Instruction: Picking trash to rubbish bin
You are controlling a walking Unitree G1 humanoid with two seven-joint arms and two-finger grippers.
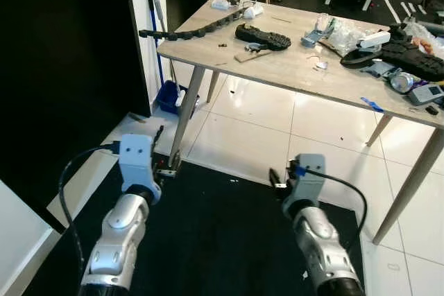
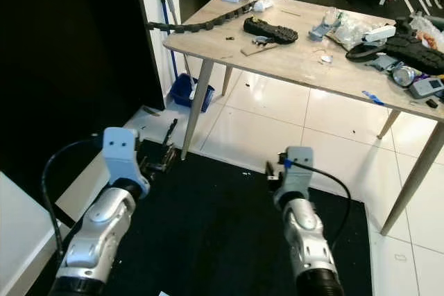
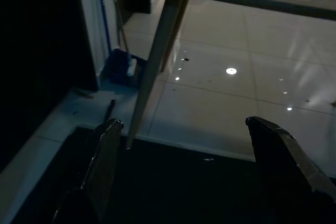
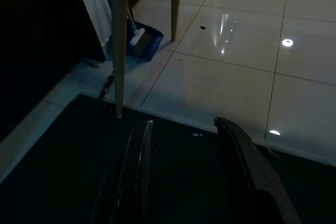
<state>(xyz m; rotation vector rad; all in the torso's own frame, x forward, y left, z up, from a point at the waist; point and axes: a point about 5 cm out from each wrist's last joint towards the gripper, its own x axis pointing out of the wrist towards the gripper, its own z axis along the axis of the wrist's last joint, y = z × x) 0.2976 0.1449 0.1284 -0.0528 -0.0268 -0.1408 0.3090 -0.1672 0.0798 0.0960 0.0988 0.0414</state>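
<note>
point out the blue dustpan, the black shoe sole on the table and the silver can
blue dustpan (image 1: pixel 168 96), left eye view, on its blue pan by the wall.
black shoe sole (image 1: pixel 262 37), left eye view, on the middle of its tread.
silver can (image 1: pixel 402 82), left eye view, on its side, lying on the table.

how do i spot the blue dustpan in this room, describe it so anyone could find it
Start at the wooden table, then drop to its near left leg. The blue dustpan sits on the floor behind that leg against the white wall, the sole blue thing there.
</note>
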